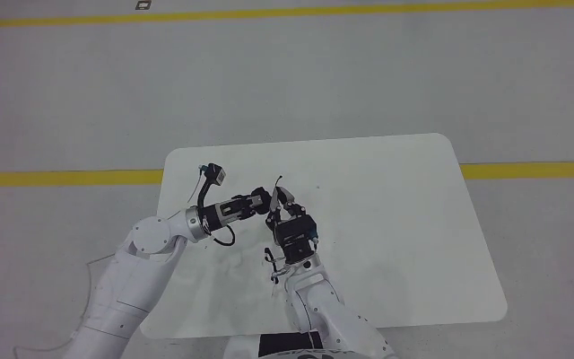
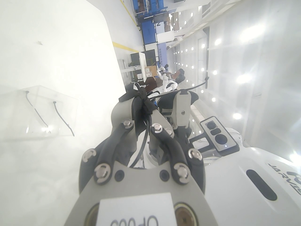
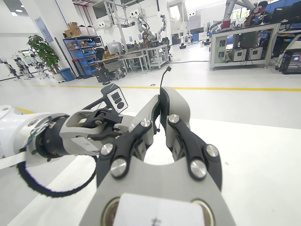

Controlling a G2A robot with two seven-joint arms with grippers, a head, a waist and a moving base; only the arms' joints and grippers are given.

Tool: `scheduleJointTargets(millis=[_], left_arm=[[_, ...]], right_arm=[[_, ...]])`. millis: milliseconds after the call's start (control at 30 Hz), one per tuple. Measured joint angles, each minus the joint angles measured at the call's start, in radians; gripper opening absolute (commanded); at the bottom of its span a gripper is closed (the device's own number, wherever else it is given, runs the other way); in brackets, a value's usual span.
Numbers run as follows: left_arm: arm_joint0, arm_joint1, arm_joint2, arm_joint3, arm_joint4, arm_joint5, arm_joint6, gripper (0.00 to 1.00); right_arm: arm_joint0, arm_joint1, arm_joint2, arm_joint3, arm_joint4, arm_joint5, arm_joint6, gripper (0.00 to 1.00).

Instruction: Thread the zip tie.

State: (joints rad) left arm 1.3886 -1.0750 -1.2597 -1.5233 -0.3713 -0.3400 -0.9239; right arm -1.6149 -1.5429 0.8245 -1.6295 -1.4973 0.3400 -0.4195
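R pincer [image 3: 160, 97] clamped on thin black zip tie [image 3: 168, 69], head up, above white table [image 3: 235, 142]. L wrist cam adds clear plastic tray [image 2: 18, 109] w/ two more black ties [image 2: 37, 114]. L pincer [image 2: 141, 101] alongside, partly masked by R; grip unclear.

The top camera looked down from high above the white bench [image 1: 404, 224], the two pairs of jaws meeting left of frame centre. The left wrist camera sat close behind its jaws, rolled sideways, facing along the bench. The right wrist camera sat level, facing the floor [image 3: 235, 99] beyond. Each wrist view caught the other arm's jaws.
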Motion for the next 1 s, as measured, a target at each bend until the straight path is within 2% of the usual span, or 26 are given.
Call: scheduleJointTargets(millis=[1000], left_arm=[[0.0, 0.0, 0.0, 0.0, 0.0, 0.0, 0.0, 0.0]], right_arm=[[-0.006, -0.008, 0.015, 0.007, -0.005, 0.0, 0.028, 0.0]])
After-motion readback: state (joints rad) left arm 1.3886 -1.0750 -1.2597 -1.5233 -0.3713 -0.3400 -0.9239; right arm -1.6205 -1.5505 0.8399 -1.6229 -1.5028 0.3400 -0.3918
